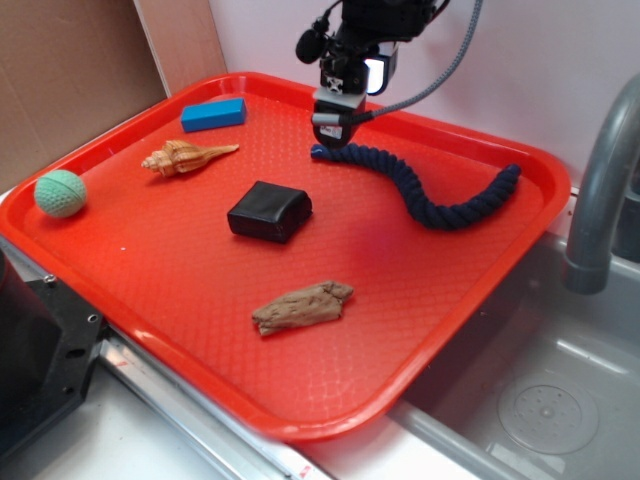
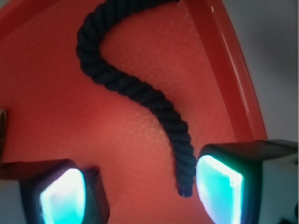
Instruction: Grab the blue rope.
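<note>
Reaching down from the upper middle of the exterior frame, end effector (image 1: 337,128) spread open, fingers (image 2: 219,186) lit cyan, low over the red tray (image 1: 520,250). Straddling one end of the blue rope (image 1: 420,195), close by the right-hand finger; curving away to the right. No readable writing anywhere.

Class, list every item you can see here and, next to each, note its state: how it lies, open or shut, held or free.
blue rope: lying in an S-curve on the tray, one end between the fingers, not lifted.
gripper: open, low over the rope's end.
red tray: flat beside the sink.
blue block: lying flat, free.
seashell: on its side, free.
green ball: resting near the rim.
black block: flat, free.
wood piece: lying flat, free.
</note>
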`<state>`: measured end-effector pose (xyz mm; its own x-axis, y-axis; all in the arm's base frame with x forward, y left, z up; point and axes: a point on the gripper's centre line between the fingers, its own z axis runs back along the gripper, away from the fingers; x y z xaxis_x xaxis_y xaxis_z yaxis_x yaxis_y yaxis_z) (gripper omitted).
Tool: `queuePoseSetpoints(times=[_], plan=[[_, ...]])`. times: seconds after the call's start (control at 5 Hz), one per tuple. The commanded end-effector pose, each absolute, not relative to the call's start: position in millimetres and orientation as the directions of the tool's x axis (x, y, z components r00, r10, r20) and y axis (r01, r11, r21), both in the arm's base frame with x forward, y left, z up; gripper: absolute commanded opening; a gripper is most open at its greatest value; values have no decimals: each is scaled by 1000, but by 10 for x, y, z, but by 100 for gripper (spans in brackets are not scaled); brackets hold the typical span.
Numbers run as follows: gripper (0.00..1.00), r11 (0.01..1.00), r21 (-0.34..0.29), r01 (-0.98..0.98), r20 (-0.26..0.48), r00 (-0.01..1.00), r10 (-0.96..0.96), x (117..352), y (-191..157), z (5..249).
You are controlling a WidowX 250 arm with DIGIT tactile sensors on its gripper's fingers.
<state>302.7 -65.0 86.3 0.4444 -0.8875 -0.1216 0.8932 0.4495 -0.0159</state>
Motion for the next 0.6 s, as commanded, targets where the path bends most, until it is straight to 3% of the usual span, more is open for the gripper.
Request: queuePoseSetpoints(times=[0.0, 0.2, 0.4], plan=[[100, 508, 62, 859, -116, 512, -851, 3324, -477, 643], [100, 516, 12, 856, -167, 511, -843, 3282, -374, 329], [100, 527, -27, 850, -187, 513, -838, 3141, -343, 220]])
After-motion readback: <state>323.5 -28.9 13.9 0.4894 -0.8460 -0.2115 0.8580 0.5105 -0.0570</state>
